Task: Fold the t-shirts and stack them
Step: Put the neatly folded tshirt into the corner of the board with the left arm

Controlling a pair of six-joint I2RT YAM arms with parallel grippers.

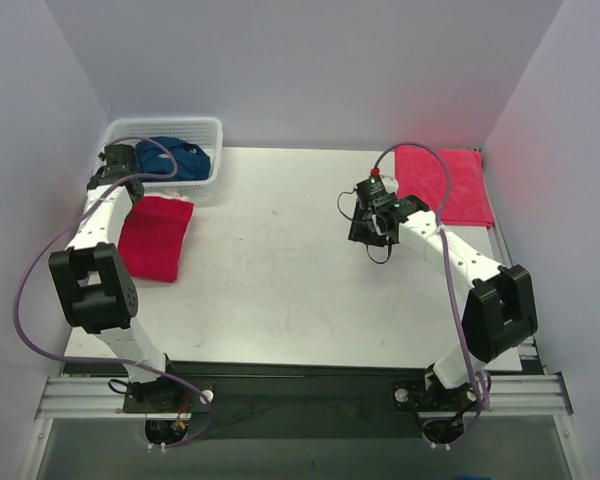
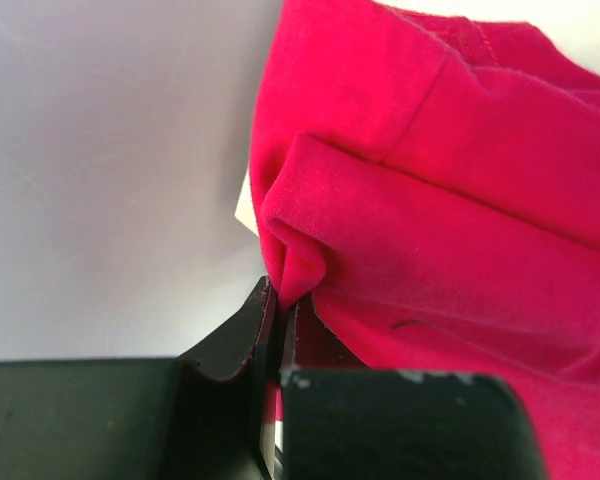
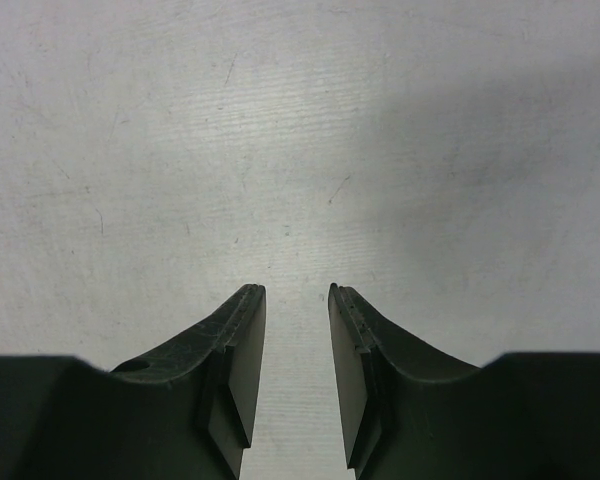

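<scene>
A folded red t-shirt (image 1: 155, 238) lies at the table's left side. My left gripper (image 2: 280, 296) is shut on a fold of its red fabric (image 2: 430, 200); in the top view that gripper (image 1: 125, 178) sits at the shirt's far corner, beside the basket. A dark blue t-shirt (image 1: 180, 157) is bunched inside the basket. A second crimson t-shirt (image 1: 445, 185) lies flat at the back right. My right gripper (image 1: 370, 232) (image 3: 297, 292) hovers over bare table near the middle, open by a narrow gap with nothing between its fingers.
The white lattice basket (image 1: 212, 150) stands at the back left against the wall. Grey walls close in the table on three sides. A purple cable (image 1: 420, 160) loops above the right arm.
</scene>
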